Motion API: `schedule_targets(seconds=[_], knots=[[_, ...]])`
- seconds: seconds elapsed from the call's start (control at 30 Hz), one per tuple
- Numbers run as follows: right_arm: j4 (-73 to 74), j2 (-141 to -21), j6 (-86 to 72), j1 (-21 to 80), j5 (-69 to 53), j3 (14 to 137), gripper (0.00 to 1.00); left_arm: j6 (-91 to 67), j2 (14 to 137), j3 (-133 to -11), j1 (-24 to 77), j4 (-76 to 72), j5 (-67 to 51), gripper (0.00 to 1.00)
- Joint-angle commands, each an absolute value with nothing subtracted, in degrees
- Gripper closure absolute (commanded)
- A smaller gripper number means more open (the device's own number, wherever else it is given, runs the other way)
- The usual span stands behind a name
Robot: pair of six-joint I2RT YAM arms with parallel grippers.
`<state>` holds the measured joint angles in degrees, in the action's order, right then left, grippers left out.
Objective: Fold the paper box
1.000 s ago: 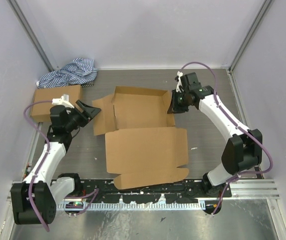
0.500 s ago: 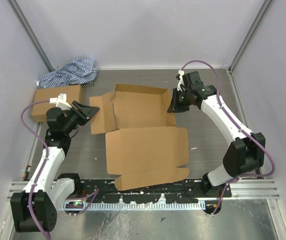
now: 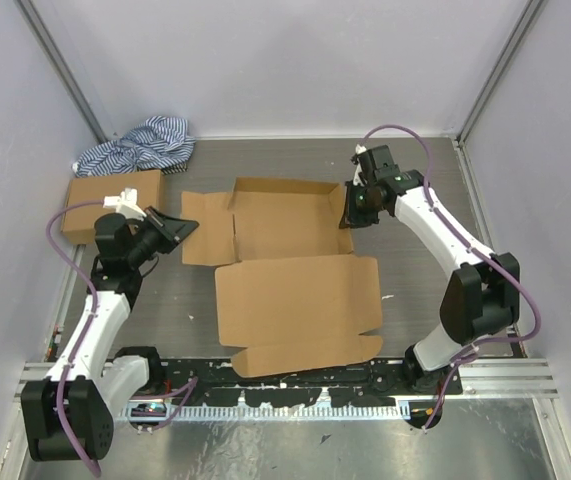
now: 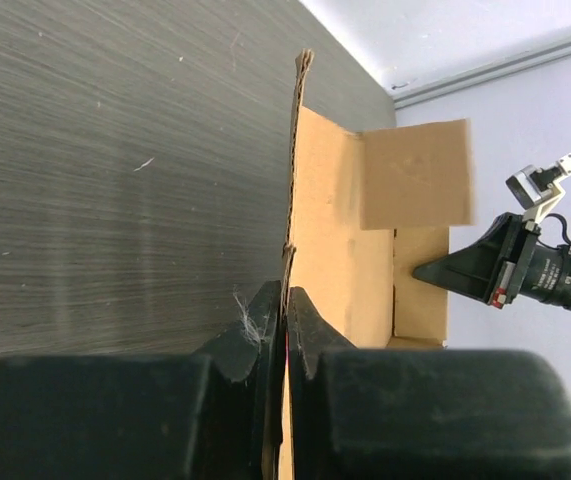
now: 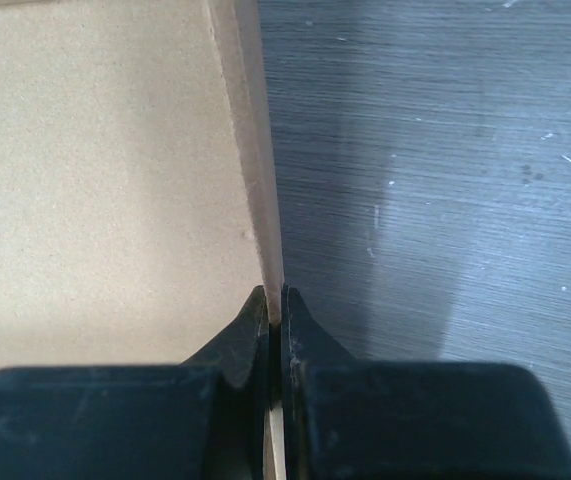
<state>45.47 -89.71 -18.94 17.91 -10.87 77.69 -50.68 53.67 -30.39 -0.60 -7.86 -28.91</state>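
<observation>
The left gripper [image 4: 285,300] has its fingers pressed together on the outer edge of the left side flap, which shows edge-on between them. The right gripper [image 5: 274,302] pinches the opposite side wall the same way. Between them the paper box [image 3: 295,300] is held up above mid-table [image 3: 415,260], with its large front panel flat toward the arm bases and the rear tray section only partly raised. The sheet looks light and stiff across its panels but ready to bend at the creases. Grips on the flap edges probably suit it, though thin card may slip or crumple. A smaller cardboard box [image 3: 105,195] sits beside the left arm and could crowd its swing. A striped cloth [image 3: 140,145] lies behind it.
</observation>
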Motion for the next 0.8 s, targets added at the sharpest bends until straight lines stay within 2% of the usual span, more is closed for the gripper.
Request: schedule_targets(seconds=[0.0, 0.3, 0.63, 0.67, 0.77], knots=[[43.1, -91.6, -20.0, 17.8, -5.4, 76.1, 0.99, -46.7, 54.9, -34.9, -0.8, -3.1, -28.6, 0.88], [40.8, -95.0, -20.9, 20.8, -0.6, 74.7, 0.99, -46.4, 61.6, -34.7, 1.3, -7.6, -33.0, 0.92], [41.7, -101.0, -22.6, 24.8, 7.1, 77.1, 0.99, -42.4, 70.7, -35.4, 8.9, -8.6, -27.9, 0.93], [41.7, -101.8, -22.6, 25.1, 7.5, 77.2, 0.99, -42.0, 71.6, -35.6, 9.4, -8.6, -27.4, 0.92], [41.1, -103.6, -22.5, 26.0, 7.8, 77.4, 0.99, -41.0, 74.9, -36.1, 10.4, -8.8, -27.0, 0.80]])
